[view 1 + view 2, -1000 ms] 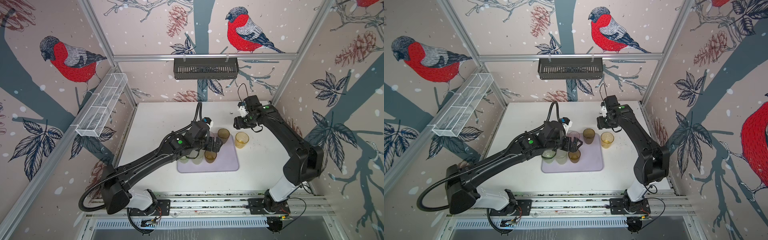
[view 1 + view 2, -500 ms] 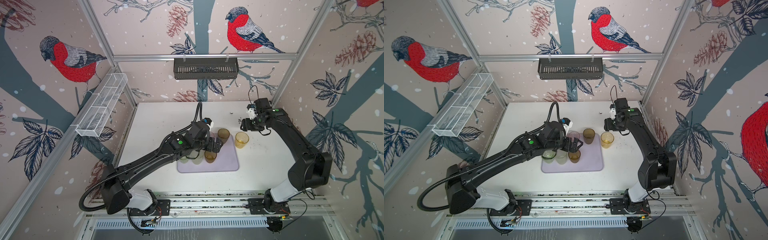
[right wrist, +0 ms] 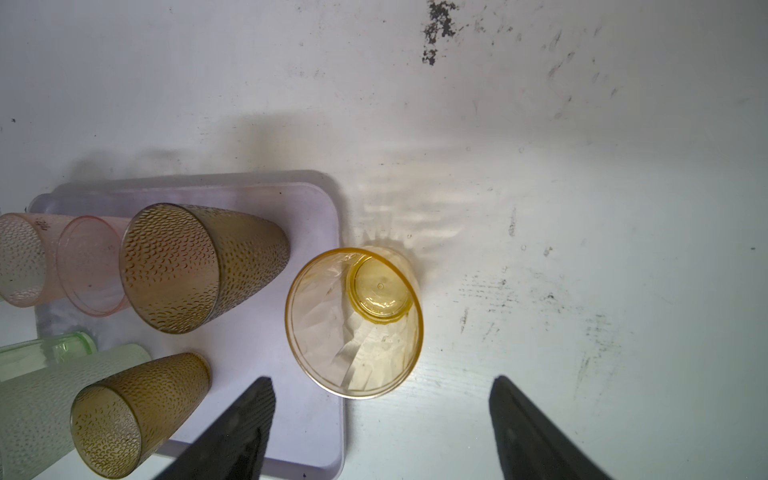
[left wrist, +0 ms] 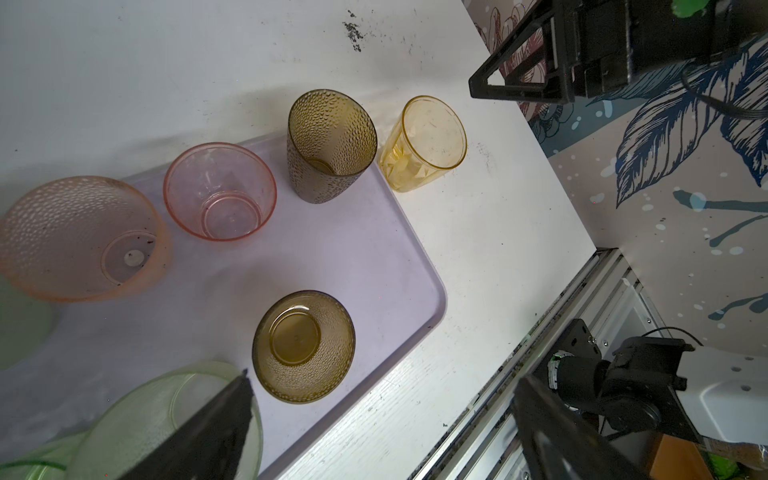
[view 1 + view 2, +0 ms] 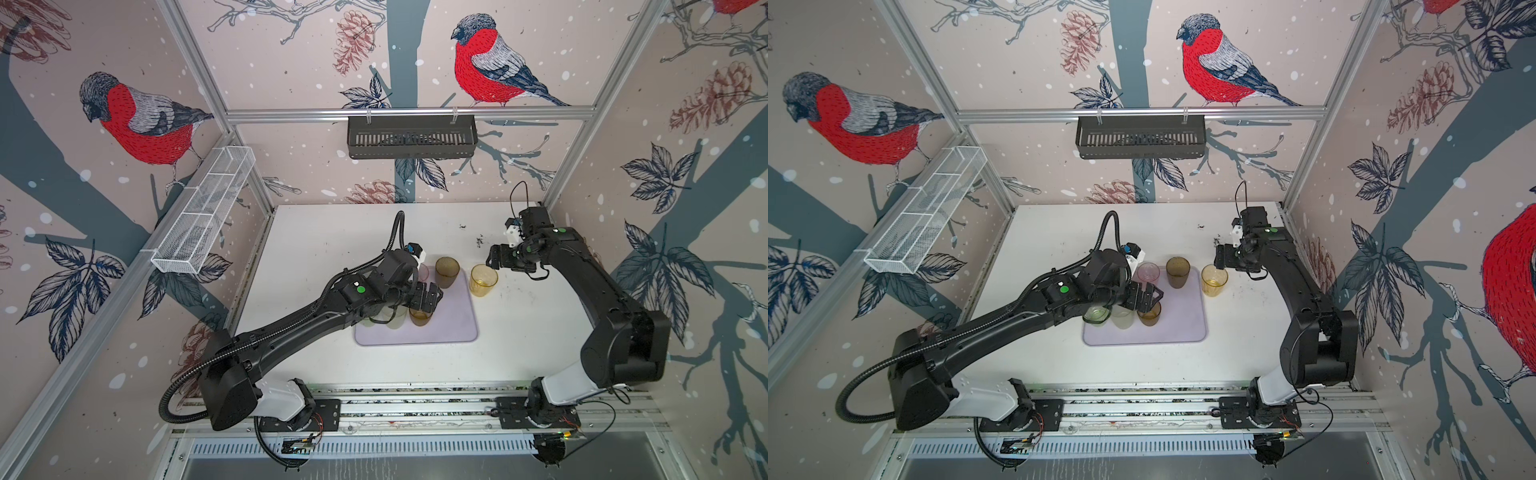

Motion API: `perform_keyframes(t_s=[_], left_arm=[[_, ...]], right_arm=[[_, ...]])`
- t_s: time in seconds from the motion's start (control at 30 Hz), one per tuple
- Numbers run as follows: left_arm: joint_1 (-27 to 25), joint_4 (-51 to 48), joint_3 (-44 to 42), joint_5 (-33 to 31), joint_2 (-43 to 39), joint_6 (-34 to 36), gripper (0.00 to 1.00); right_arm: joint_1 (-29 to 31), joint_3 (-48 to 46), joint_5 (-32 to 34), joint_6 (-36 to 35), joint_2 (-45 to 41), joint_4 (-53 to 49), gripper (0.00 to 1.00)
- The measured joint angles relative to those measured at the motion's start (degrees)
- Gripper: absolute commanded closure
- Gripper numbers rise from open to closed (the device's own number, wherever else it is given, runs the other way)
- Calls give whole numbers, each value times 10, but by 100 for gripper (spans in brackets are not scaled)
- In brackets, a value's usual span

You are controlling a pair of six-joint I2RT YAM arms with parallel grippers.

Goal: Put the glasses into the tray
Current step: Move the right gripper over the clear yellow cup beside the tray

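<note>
Pickup pending: yellow-amber glass (image 5: pixel 483 281) stands on the counter (image 5: pixel 536 332) just right of the tray (image 5: pixel 453 328); right gripper (image 5: pixel 495 261) fingers open, empty (left gripper (image 5: pixel 430 297) likewise); next, straddle, close, lift across.

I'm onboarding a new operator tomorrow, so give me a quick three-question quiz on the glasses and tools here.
1. True or false: the yellow glass stands inside the tray.
2. How many dark brown glasses stand on the tray? A one, B two, C three.
3. Fill in: the right tool is ____ and holds nothing.
Key: 1 false, it stands on the table beside the tray; 2 B; 3 open.
</note>
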Motion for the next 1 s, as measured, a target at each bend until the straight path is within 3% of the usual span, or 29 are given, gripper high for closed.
perform_keyframes(t_s=[0.47, 1.0], left_arm=[[-3, 17, -4, 15, -2, 7, 2], [-8, 27, -4, 15, -2, 10, 2]], right_arm=[[-13, -35, -8, 0, 10, 22, 17], [-13, -48, -14, -3, 37, 30, 33]])
